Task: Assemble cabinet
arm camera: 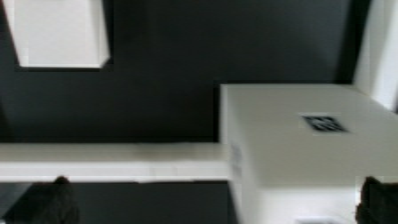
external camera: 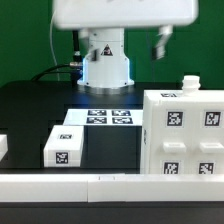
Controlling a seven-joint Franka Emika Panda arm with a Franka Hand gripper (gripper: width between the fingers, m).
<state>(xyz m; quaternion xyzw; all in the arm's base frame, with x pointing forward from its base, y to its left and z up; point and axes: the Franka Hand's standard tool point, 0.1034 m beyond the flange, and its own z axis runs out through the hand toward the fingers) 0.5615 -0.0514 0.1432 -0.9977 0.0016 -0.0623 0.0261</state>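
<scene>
The jaws [external camera: 163, 42] hang high in the exterior view, both dark fingertips showing, one in front of the arm's white body and one to its right, and nothing sits between or against them. Well below them and toward the exterior view's right stands the cabinet [external camera: 183, 135], a big white box with square tags on its front and top and a small peg on its upper edge. A flat tagged panel [external camera: 106, 117] lies on the black desk [external camera: 30, 110] below the jaws and nearer the arm's base, and a smaller white block [external camera: 66, 147] with two tags lies farther to the exterior view's left. A long white rail [external camera: 70, 184] runs along the near edge.

In the wrist view the jaws [arm camera: 215, 205] are spread as wide as they go, the two dark fingertips [arm camera: 50, 205] standing at either side of the picture with the cabinet's top [arm camera: 302, 130] and its tag under the gap. They hold nothing and touch nothing. A white panel [arm camera: 59, 35] lies well clear of them on the desk.

The step looks like an approach for a grasp. To do it well, centre the gap over the chosen part, square the fingers to its edges, and come down straight before closing, so the box is not nudged out of line
</scene>
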